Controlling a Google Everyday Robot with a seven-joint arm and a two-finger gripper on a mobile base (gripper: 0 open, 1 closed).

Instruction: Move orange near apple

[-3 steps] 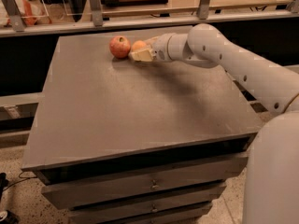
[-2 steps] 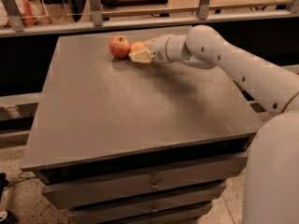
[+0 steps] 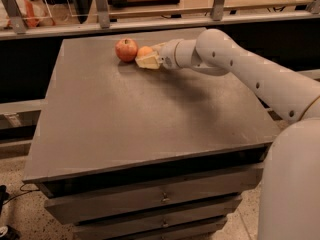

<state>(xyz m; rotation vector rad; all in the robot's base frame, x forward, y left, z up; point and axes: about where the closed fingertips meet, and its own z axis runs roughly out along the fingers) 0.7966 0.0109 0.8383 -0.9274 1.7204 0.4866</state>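
The red apple (image 3: 126, 49) sits on the dark table (image 3: 150, 114) near its far edge. The orange (image 3: 144, 50) rests on the table just right of the apple, almost touching it. My gripper (image 3: 151, 55) reaches in from the right, and its pale fingers (image 3: 148, 61) straddle the orange. The near finger stands a little away from the fruit, so the gripper looks open. The lower part of the orange is hidden behind that finger.
The table is the top of a drawer cabinet (image 3: 160, 199). A railing with metal posts (image 3: 101, 6) runs behind the far edge. My white arm (image 3: 260, 79) spans the right side of the table.
The near finger has dropped slightly away from the orange, so more of the fruit shows. The apple and the arm have hardly moved.
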